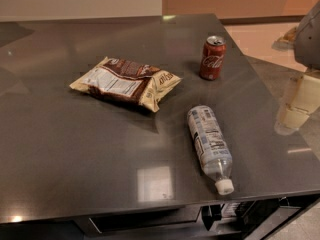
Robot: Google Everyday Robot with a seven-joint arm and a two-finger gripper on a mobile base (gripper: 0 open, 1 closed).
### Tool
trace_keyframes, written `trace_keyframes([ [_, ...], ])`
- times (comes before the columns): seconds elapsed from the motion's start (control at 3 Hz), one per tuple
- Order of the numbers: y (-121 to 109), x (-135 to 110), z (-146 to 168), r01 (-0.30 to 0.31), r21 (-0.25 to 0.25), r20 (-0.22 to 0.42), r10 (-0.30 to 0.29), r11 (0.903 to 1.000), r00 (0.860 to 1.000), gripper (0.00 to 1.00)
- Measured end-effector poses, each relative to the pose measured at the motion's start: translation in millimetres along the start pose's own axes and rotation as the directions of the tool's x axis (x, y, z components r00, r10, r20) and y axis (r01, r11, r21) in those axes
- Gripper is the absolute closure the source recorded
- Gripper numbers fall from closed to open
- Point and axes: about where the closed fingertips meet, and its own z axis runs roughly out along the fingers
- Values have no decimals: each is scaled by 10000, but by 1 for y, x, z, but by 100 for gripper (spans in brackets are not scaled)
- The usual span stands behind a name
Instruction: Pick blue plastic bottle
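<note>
The blue plastic bottle [210,141] lies on its side on the dark grey table [75,154], near the front right edge. It is clear, with a pale printed label, and its white cap points toward the front edge. My gripper [297,104] hangs at the right edge of the view, over the table's right side. It is to the right of the bottle and apart from it, with the grey arm part above it.
A red Coca-Cola can [212,58] stands upright behind the bottle. A brown and cream snack bag [125,82] lies flat left of the can. The table's front edge runs close below the bottle's cap. Tan floor shows at the back right.
</note>
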Motion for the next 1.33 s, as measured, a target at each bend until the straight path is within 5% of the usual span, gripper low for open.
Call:
trace_keyframes([
  [0.33,-3,-13,10,1100,-382,480,-1081,9932,9930,0],
  [0.67,1,-41,38,3150,-1271,1653,-2931,9405,9417,0],
  [1.0,14,-65,59,5221,-1637,2736,-4699,8370,8392,0],
  [1.33,27,-82,73,6985,-1458,3448,-6258,7006,6997,0],
])
